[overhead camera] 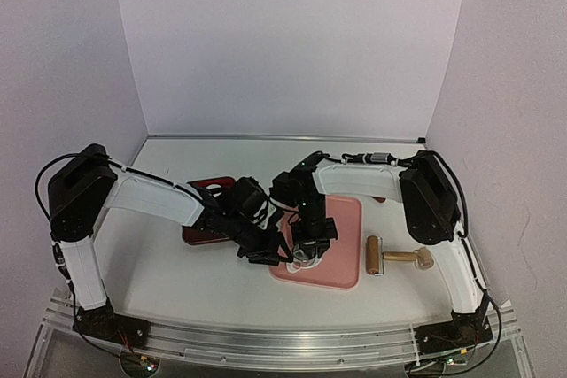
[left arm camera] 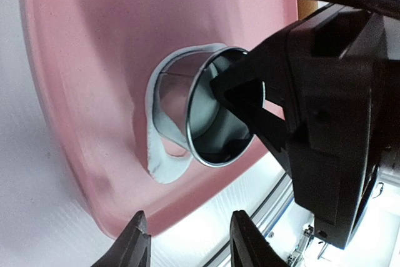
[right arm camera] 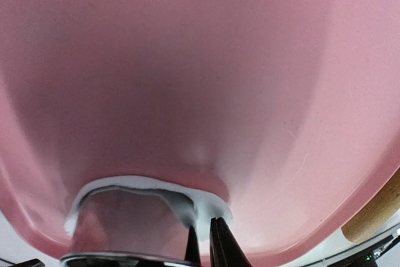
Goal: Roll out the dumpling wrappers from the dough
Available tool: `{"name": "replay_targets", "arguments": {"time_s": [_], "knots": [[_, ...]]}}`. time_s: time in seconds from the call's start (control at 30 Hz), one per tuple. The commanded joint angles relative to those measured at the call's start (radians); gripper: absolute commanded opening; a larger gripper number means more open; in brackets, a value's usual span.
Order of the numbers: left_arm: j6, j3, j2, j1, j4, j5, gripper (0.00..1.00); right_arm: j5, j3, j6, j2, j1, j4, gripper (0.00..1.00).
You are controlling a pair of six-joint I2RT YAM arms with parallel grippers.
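Pink board (left arm camera: 94, 60): left jaws (left arm camera: 187, 229) parted, empty; right jaws (right arm camera: 201, 237) straddle cutter (left arm camera: 203, 126) rim.

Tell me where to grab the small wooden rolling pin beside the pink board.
Grip the small wooden rolling pin by its slim handle, coming down from above and pinching across it. It lies flat on the table, handle pointing right, away from the pink cutting board; the roller end is thicker.

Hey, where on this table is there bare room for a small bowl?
Widest: the near-left table, between the left arm, the dark red tray and the pink board. Also the board's far right part, beside the rolling pin. Crowded: the board's near left corner, with the left hand, right hand, ring cutter and dough.
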Motion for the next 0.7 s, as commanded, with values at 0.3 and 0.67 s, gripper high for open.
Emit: {"name": "replay_targets", "arguments": {"time_s": [0.3, 0.67], "knots": [[0.075, 0.114, -0.047, 0.051, -0.145, -0.107, 0.49, 0.062, 0.049, 0.011, -0.153, -0.025, 0.002, 0.35], [0.170, 0.356, 0.114, 0.050, -0.270, -0.173, 0.54, -0.152, -0.392, -0.020, -0.412, -0.171, 0.371, 0.44]]}}
